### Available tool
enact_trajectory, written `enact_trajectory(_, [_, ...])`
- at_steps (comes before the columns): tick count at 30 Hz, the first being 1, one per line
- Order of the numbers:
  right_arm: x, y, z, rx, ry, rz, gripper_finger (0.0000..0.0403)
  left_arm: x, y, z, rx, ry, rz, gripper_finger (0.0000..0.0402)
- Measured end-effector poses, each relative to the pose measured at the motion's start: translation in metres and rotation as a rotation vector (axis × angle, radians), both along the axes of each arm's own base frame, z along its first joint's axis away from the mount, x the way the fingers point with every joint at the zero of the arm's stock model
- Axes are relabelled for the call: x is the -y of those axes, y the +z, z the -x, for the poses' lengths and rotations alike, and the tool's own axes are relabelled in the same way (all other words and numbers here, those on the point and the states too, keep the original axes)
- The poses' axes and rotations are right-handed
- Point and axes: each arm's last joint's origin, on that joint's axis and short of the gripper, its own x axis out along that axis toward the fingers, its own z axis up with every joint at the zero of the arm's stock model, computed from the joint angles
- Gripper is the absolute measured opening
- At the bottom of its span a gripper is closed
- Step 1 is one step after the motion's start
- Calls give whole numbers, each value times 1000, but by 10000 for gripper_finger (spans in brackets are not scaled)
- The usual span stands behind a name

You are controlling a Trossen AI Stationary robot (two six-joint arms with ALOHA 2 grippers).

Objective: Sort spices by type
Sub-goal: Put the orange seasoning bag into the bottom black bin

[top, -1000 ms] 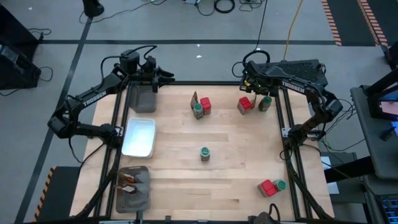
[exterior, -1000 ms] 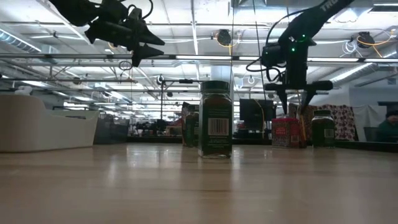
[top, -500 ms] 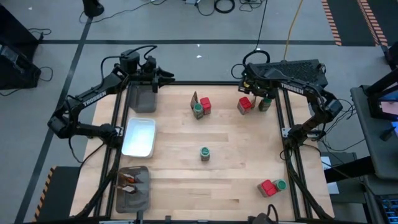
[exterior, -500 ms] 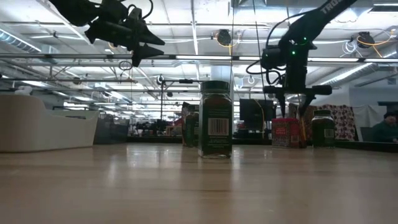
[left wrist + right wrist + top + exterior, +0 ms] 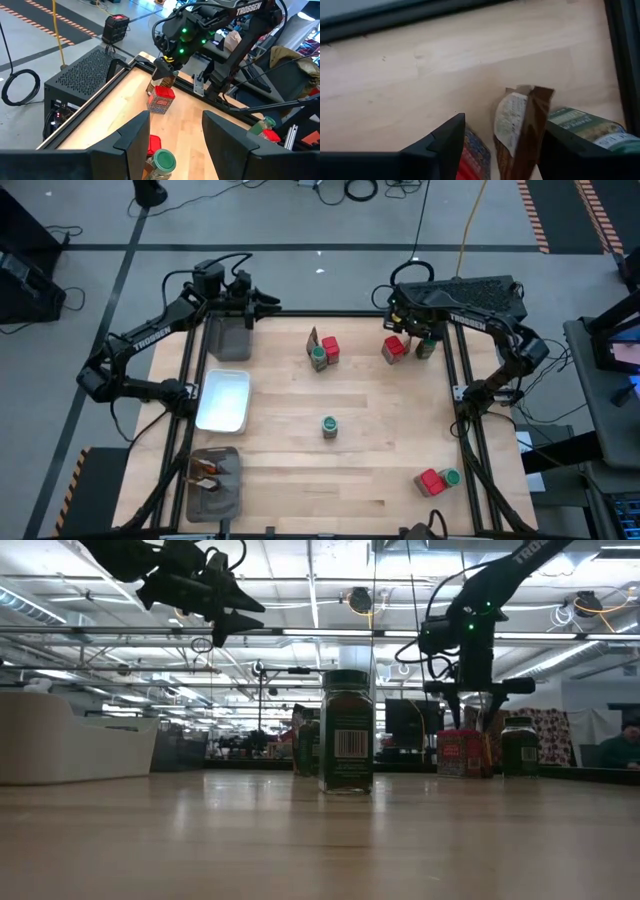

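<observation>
Right gripper (image 5: 409, 338): fingers apart, straddling upright brown sachet (image 5: 522, 125), nothing clamped, far right corner | sachet between red box (image 5: 394, 349) and green-lidded jar (image 5: 427, 345) | Left gripper (image 5: 262, 303): fingers apart, empty, raised over far left edge.

Spices, three kinds, upright on counter (image 5: 380, 430):
- Far right cluster: red box (image 5: 393, 349), sachet (image 5: 520, 127), green-lidded jar (image 5: 427, 346).
- Far middle: sachet (image 5: 313, 338), box (image 5: 331, 348), jar (image 5: 318, 357), touching.
- Centre: lone jar (image 5: 329, 426).
- Near right: box (image 5: 430, 481) beside jar (image 5: 450, 477).
</observation>
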Motion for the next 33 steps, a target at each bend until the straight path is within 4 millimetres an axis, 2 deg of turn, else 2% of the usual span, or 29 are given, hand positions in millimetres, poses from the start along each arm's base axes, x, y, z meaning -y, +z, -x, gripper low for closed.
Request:
enact_trajectory(14, [0,-7,-3,-27,26,-19,108,4,0,-4,0,-27,2,185])
enact_trajectory(24, [0,-7,-3,-25,60,-34,12,5,0,-5,-2,-33,5,185])
enact_trajectory(33, [0,-7,-3,-25,91,-45,1,5,-1,-5,-5,-33,8,185])
